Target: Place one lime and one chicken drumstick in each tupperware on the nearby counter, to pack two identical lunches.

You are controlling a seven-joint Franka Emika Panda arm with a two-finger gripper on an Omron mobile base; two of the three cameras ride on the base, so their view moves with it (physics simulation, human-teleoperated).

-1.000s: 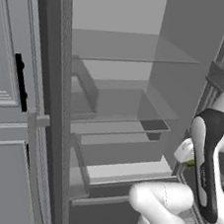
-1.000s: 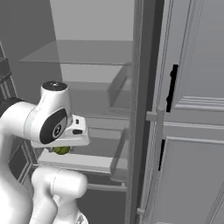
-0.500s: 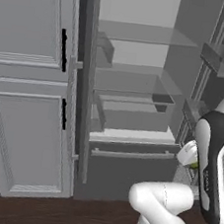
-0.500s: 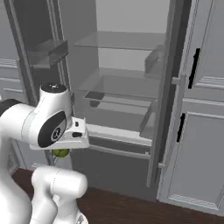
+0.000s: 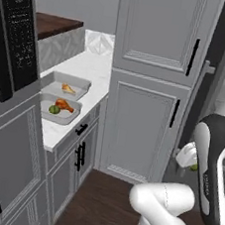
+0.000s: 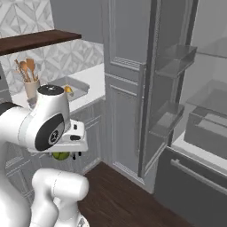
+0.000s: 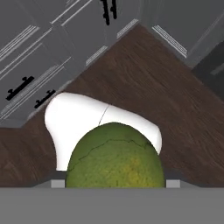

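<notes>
Pinched in the gripper (image 5: 193, 167), a lime (image 5: 194, 167) peeks out beside the arm in the left base view; two tupperware trays sit on the counter (image 5: 97, 67), the near tray (image 5: 59, 111) with lime and drumstick, the far tray (image 5: 67, 85) with a drumstick.

Right base view: the gripper (image 6: 62, 156) carries the lime (image 6: 61, 155) below the hand.

Hand view: the lime (image 7: 115, 156) looms over dark wooden floor (image 7: 175, 105).

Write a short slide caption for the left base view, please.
Two tupperware trays on the marble counter: near tray holds drumstick and lime, far tray only a drumstick.
</notes>
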